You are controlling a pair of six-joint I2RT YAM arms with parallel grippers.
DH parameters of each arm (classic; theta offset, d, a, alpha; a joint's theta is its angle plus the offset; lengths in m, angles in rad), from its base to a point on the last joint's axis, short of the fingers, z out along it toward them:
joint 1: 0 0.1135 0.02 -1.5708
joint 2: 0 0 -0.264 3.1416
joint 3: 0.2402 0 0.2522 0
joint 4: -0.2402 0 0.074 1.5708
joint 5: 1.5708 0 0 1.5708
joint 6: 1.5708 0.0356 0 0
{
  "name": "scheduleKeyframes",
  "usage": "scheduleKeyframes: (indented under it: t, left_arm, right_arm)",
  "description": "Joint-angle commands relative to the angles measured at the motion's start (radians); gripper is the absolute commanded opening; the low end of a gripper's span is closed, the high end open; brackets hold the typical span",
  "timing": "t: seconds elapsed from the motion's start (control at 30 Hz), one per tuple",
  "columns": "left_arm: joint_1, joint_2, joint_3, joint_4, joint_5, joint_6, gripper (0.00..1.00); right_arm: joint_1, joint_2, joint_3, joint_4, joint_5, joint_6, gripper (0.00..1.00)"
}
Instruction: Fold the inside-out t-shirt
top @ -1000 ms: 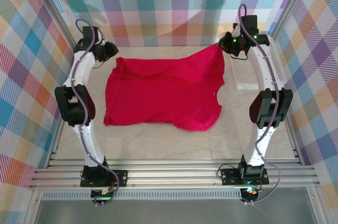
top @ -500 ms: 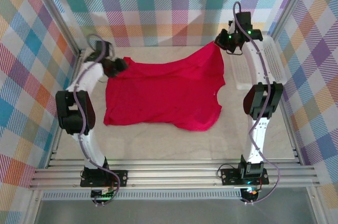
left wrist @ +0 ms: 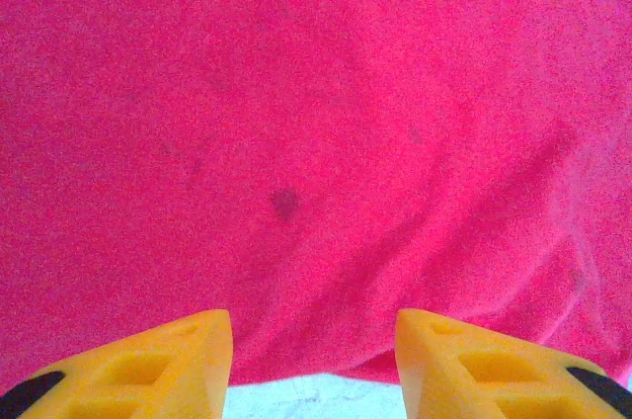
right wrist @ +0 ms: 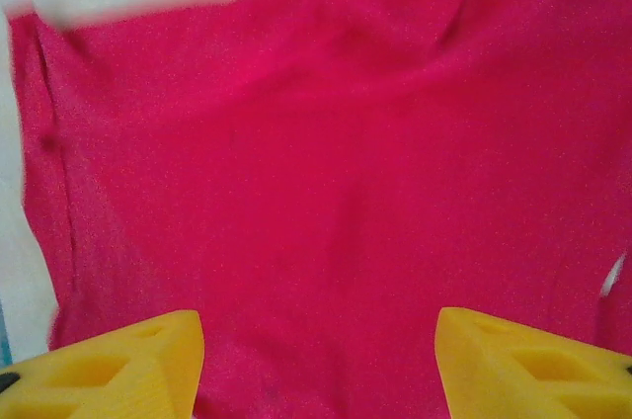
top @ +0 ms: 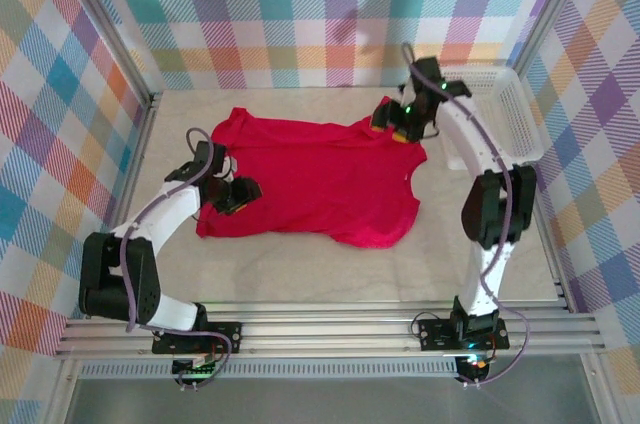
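1. Left tool point(top: 240, 194) hovers low over the t-shirt's point(top: 320, 179) left side, jaws partly apart, gripping nothing.
2. The t-shirt lies spread out, a little rumpled, mid-tabletop point(top: 300, 269).
3. Right tool point(top: 388, 124) sits over the far right corner, jaws wide, empty.
4. Looks like the flattening stage; next, each tool needs to pinch an edge for the first fold.

We find bare table point(top: 330, 269) free along the near edge in front of the t-shirt point(top: 310, 179). A narrower strip also lies open between the shirt's far edge and the back wall point(top: 300, 24). On the left, the left arm point(top: 165, 212) lies low across the way in. On the right, the right arm point(top: 478, 149) and the white mesh basket point(top: 515, 104) crowd the gap toward the side wall.
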Motion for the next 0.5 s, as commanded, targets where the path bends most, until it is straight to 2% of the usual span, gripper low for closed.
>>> scheduleKeyframes:
  t: [0.0, 0.1, 0.23, 0.33, 0.47]
  left_arm:
    - [0.0, -0.046, -0.035, -0.003, -0.053, -0.007, 0.47]
    - [0.002, -0.063, -0.037, -0.068, -0.129, 0.006, 0.48]
    - [0.001, -0.093, -0.021, -0.205, -0.345, 0.052, 0.48]
    - [0.001, -0.1, -0.034, -0.235, -0.436, 0.039, 0.48]
    - [0.001, -0.086, -0.041, -0.263, -0.545, 0.018, 0.5]
  right_arm:
    - [0.047, -0.181, -0.239, 0.127, -0.011, 0.003, 0.64]
    - [0.102, -0.299, -0.46, 0.172, 0.036, 0.032, 0.65]
    - [0.124, -0.416, -0.646, 0.18, 0.083, 0.076, 0.65]
    - [0.124, -0.481, -0.736, 0.183, 0.132, 0.086, 0.67]
    - [0.125, -0.48, -0.797, 0.193, 0.154, 0.086, 0.71]
